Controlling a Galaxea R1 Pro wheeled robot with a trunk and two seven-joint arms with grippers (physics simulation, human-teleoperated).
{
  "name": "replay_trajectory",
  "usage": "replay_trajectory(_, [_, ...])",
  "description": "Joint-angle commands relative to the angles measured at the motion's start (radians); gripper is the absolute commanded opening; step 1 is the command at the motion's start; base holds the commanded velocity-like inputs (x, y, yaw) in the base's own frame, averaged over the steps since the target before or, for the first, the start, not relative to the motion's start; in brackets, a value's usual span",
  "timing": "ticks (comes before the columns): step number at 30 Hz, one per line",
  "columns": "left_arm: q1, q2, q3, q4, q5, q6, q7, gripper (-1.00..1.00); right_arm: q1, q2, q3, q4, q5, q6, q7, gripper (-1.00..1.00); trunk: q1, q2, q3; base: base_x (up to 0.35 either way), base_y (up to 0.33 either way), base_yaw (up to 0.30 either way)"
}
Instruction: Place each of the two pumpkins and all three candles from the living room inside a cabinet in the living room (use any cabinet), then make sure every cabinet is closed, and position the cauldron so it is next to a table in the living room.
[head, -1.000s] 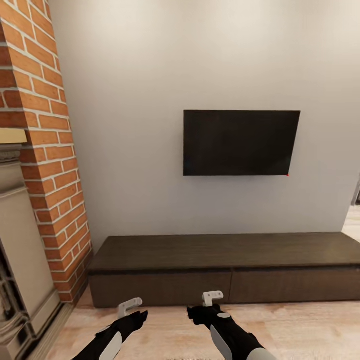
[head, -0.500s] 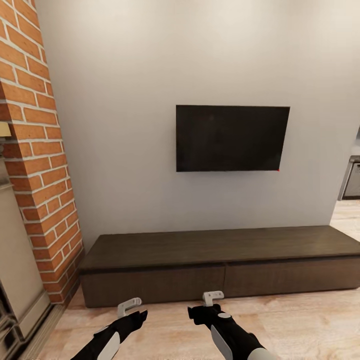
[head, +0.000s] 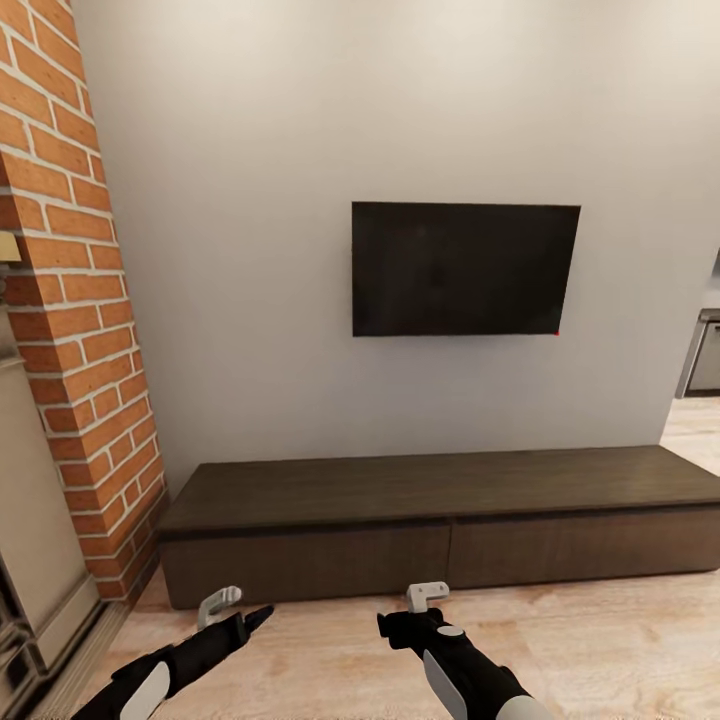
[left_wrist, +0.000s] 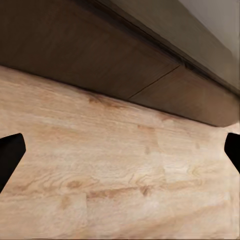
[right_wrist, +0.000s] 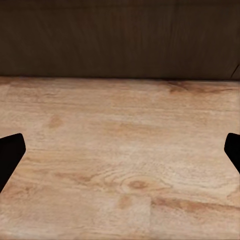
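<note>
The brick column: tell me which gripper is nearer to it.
Left. The left gripper hangs over the floor just right of the brick column; the right gripper sits farther right, before the cabinet.

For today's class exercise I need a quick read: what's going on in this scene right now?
The robot faces the cabinet, a long low dark-brown unit on the wood floor under a wall-mounted TV. Its front panels look closed. The left gripper and right gripper hang over the floor before it, jaws apart, holding nothing. A brick column stands at the left.
</note>
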Motion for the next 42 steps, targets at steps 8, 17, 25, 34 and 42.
replay_trajectory(8, [0.000, 0.042, 0.038, 0.002, 0.011, 0.098, -0.260, 1.00, -0.001, -0.001, 0.007, -0.002, -0.013, -0.006, -0.003, 1.00, 0.031, -0.057, -0.026, 0.000, 0.000, 0.000])
replay_trajectory(17, [0.000, 0.059, 0.026, 0.006, -0.008, 0.188, -0.485, 1.00, -0.001, -0.001, 0.006, -0.002, -0.016, -0.024, -0.004, 1.00, 0.065, -0.120, -0.054, 0.000, 0.000, 0.000])
replay_trajectory(25, [0.001, 0.061, -0.004, 0.004, -0.068, 0.211, -0.683, 1.00, -0.001, -0.001, 0.002, -0.001, -0.020, -0.032, -0.007, 1.00, 0.096, -0.176, -0.080, 0.000, 0.000, 0.000])
replay_trajectory(34, [-0.004, 0.100, -0.004, -0.120, -0.080, 0.318, -0.871, 1.00, 0.000, -0.001, -0.045, 0.000, -0.203, -0.104, -0.002, 1.00, 0.130, -0.239, -0.108, 0.000, 0.000, 0.000])
replay_trajectory(42, [-0.004, 0.092, -0.001, -0.212, -0.081, 0.351, -0.856, 1.00, -0.001, -0.001, -0.043, 0.000, -0.246, -0.111, 0.002, 1.00, 0.161, -0.295, -0.133, 0.000, 0.000, 0.000])
